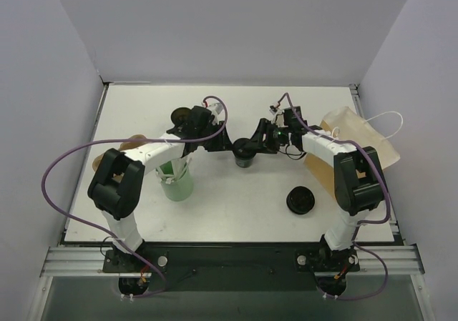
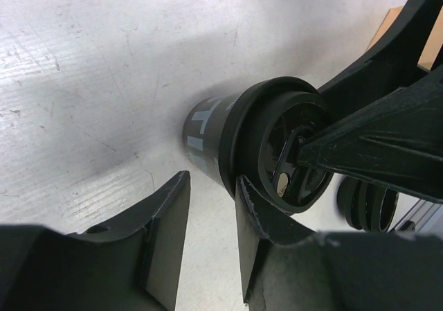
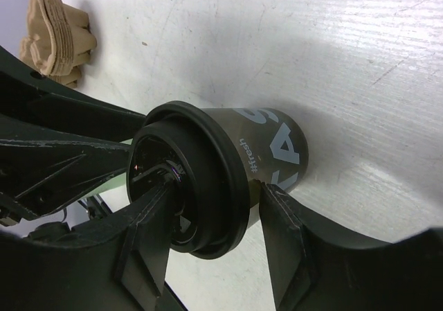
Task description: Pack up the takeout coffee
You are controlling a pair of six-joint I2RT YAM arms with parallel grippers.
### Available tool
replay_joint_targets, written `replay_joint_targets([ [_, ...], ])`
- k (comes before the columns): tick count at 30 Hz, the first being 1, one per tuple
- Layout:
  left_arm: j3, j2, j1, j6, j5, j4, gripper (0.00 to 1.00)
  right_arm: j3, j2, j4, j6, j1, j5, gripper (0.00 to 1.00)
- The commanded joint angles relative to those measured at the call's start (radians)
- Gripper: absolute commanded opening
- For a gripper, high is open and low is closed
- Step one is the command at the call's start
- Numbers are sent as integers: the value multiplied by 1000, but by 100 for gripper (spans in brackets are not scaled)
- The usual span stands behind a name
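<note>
At the middle of the worktop (image 1: 236, 199) stands the takeout coffee (image 1: 245, 153), a short black cup, upright, its long axis vertical and its lid (image 2: 291, 145) on top. It sits directly between the two arms, which meet over it from either side.

The left end effector (image 2: 211, 186) is partly open with the edge of the lidded cup at its gap. One of its fingers lies against the near edge of the lid's rim, and it holds nothing. The right end effector (image 3: 218, 192) is also partly open, but it straddles the rim, one finger over the lid's top and the other against the outer wall of the cup. Whether that is a firm grip, I cannot tell.

My judgement is that the right arm is the better placed for a lift. It is already astride the rim, and the paper bag (image 1: 358, 131) stands open on that side, well apart from the cup.

Counted: one lidded black cup, one green cup (image 1: 177, 184) under the left arm, one loose black lid (image 1: 300, 201) near the right arm, one paper bag, one cardboard cup tray (image 3: 59, 34), and two end effectors.
</note>
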Motion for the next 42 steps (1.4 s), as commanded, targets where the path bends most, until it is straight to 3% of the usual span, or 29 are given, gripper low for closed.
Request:
replay_joint_targets([
  [1,-66,49,8,9,-217,-183,40,-101,102,-101,-45,-10,166,49],
  [22,-106,132,-50,-32,-362,-274,40,-147,114,-90,-79,-22,219,44],
  [25,-109,123,-51,-37,-316,-248,40,-140,114,-98,-96,-17,202,44],
  [29,-111,28,-41,-32,-80,-122,43,-123,101,-113,-142,-10,146,44],
  [34,35,-49,-21,-17,174,-79,50,-46,114,-170,-178,-10,103,44],
  [42,167,-60,57,41,174,-193,51,57,148,-276,-289,-5,-4,44],
])
